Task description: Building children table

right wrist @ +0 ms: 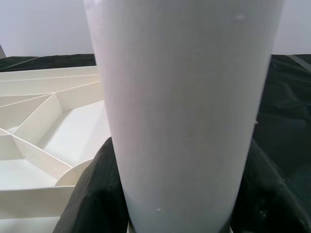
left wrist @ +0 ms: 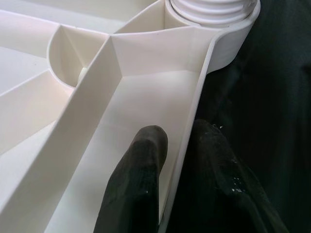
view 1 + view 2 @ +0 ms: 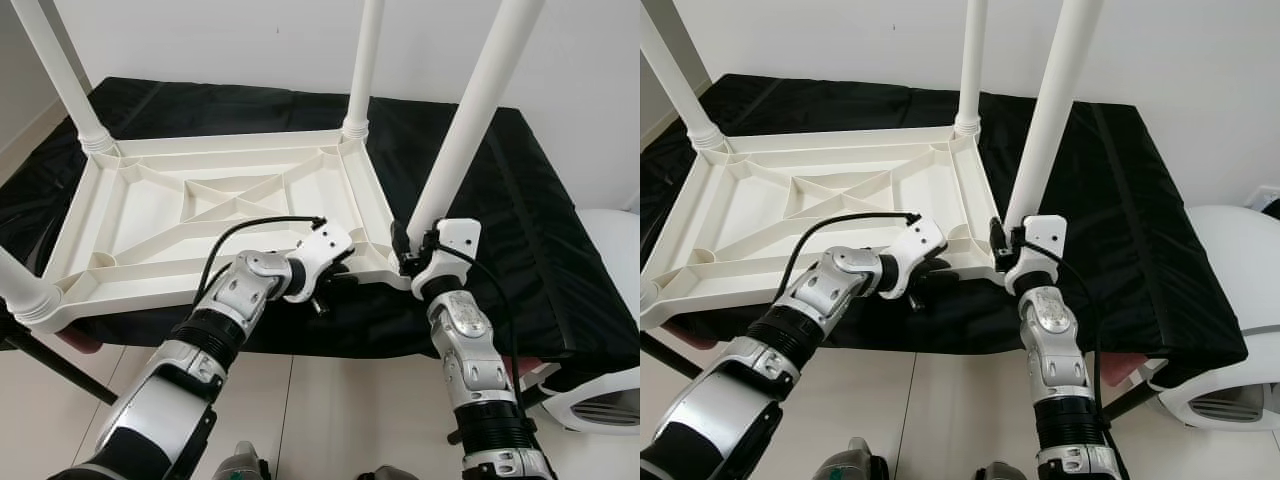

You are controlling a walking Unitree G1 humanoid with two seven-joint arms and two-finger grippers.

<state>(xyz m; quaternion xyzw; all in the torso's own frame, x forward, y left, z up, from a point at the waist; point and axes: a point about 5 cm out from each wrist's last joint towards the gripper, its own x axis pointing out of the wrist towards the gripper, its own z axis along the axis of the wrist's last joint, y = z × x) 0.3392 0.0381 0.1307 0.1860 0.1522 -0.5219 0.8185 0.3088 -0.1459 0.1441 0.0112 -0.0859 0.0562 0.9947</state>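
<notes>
A white plastic table top (image 3: 200, 215) lies upside down on a black-covered surface, its ribbed underside facing up. White legs stand in its corners. The near right leg (image 3: 470, 110) rises at a slant from its socket. My right gripper (image 3: 412, 250) is shut on this leg near its base; in the right wrist view the leg (image 1: 184, 107) sits between both black fingers (image 1: 92, 194). My left gripper (image 3: 335, 275) is shut on the table's near rim just left of that corner; the left wrist view has one finger (image 2: 138, 184) inside the rim wall (image 2: 192, 126) and one outside.
The black cover (image 3: 540, 230) spreads well beyond the table top to the right. A white rounded appliance (image 3: 610, 330) stands on the floor at the right. Two far legs (image 3: 365, 60) and a near left leg (image 3: 20, 285) stand upright. Pale floor lies below.
</notes>
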